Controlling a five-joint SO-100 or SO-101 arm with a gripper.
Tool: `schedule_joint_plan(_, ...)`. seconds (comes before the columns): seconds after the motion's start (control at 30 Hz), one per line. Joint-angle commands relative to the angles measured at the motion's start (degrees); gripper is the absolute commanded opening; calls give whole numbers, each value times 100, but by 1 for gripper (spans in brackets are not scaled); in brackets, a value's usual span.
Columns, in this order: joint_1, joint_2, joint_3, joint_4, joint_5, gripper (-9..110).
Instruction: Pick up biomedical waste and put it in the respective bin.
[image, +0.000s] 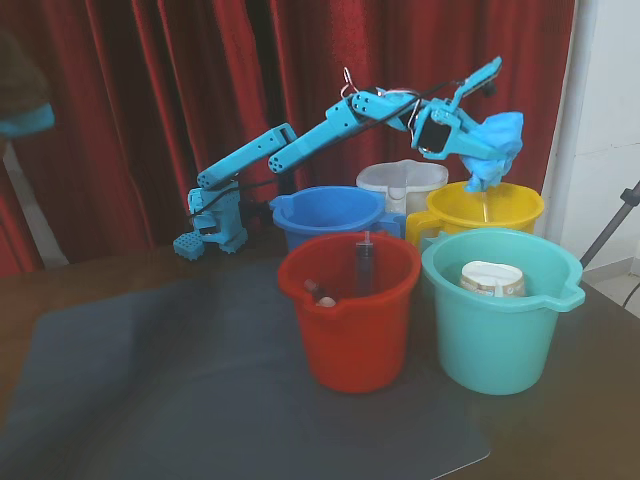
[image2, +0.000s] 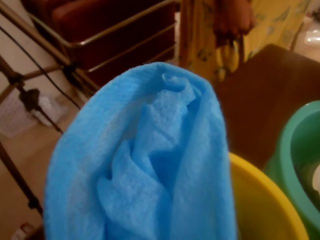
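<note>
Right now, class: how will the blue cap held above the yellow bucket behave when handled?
Probably floppy: the cap hangs in crumpled folds from the gripper. Likely very light, since the fabric looks thin. Released, it should drop limply into the yellow bucket without rolling.

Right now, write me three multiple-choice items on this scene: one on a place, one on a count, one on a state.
1. Where is the wrinkly light-blue fabric lump?
A. Above the yellow plastic bucket
B. Inside the red plastic bucket
C. On the table mat

2. How many buckets are there in the fixed view?
A. Three
B. Five
C. Seven

3. What is the gripper doing?
A. Open and empty
B. Resting on the mat
C. Holding the fabric lump

Answers:
1 A, the lump hangs over the yellow rim.
2 B: red, teal, yellow, blue, white.
3 C, the lump hangs from the arm's end in mid-air.
</note>
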Motion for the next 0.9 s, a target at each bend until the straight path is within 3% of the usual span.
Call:
schedule_joint_plan(0.0, 26, 53, -35, -26, -35, 0)
schedule_joint_plan(0.8, 475, -316, -105, -70, -536, 0)
schedule_joint_plan(0.87, 483, -290, -114, -88, -536, 4)
